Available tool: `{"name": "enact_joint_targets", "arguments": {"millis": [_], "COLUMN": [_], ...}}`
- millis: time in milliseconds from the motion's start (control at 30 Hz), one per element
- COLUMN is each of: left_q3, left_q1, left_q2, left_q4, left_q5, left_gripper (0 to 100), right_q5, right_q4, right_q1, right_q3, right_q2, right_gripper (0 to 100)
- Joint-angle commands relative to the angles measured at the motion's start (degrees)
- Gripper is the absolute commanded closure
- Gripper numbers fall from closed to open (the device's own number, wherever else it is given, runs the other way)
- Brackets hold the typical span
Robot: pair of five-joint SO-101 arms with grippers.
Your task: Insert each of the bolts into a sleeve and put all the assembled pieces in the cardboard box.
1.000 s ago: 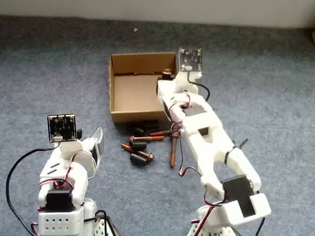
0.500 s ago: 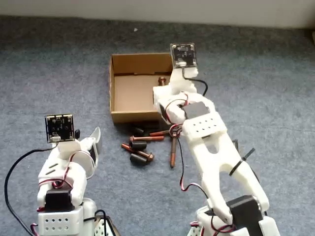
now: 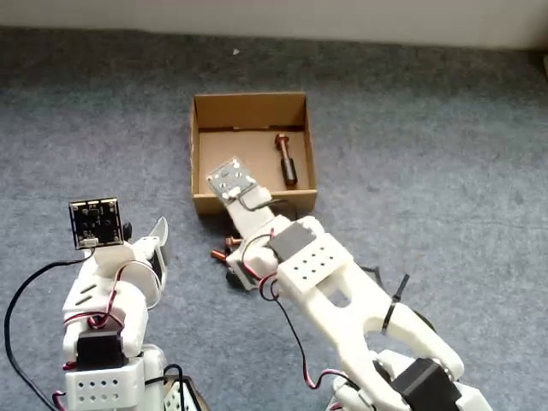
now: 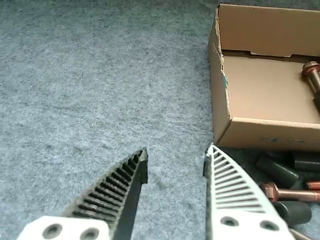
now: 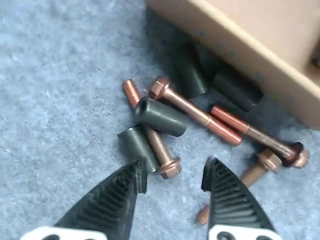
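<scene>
Risk: tangled grab at frame-centre pile (image 3: 224,253)
Right gripper (image 5: 174,169), jaws spread, hangs over overlapping bolt (image 5: 159,149) and sleeve (image 5: 161,116); closing could pinch both.

A grey-blue carpeted tabletop (image 3: 445,128) runs across the high view up to a pale strip (image 3: 342,17) along the top edge. An open cardboard box (image 3: 248,110) sits on the carpet in the upper middle of the frame. Just below the box's near wall, loose parts lie in a small heap. The right wrist view shows four dark sleeves (image 5: 162,116). Two rest against that wall at the upper right and two lie near the centre. Among them are copper-coloured bolts (image 5: 187,106), and more of these reach toward the lower right, touching one another.
</scene>
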Motion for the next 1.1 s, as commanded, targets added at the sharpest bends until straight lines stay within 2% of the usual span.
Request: {"name": "enact_joint_targets", "arguments": {"millis": [0,100,333,633,767,1067], "left_q3": [-0.22,-0.22,-0.22,-0.13,-0.13,-0.13], "left_q1": [-0.57,-0.57,-0.4,-0.31,-0.22,-0.22], "left_q2": [-0.48,-0.48,-0.48,-0.48,-0.48,-0.48], "left_q4": [-1.23,-1.23,-1.23,-1.23,-1.23,-1.23], "left_q5": [0.53,0.53,0.53,0.44,0.44,0.35], "left_gripper": [81,81,81,81,81,81], "right_q5": [0.7,0.79,4.22,4.31,4.31,4.04], "right_q4": [-6.9,-12.0,-16.66,-16.84,-16.84,-17.54], "right_q1": [-2.42,-3.65,-4.79,-1.98,0.22,0.13], "right_q3": [2.86,5.49,6.46,2.77,0.22,-3.21], "right_q2": [-1.8,-1.8,-0.66,13.58,16.75,18.51], "right_gripper": [82.1,82.1,82.1,82.1,82.1,82.4]}}
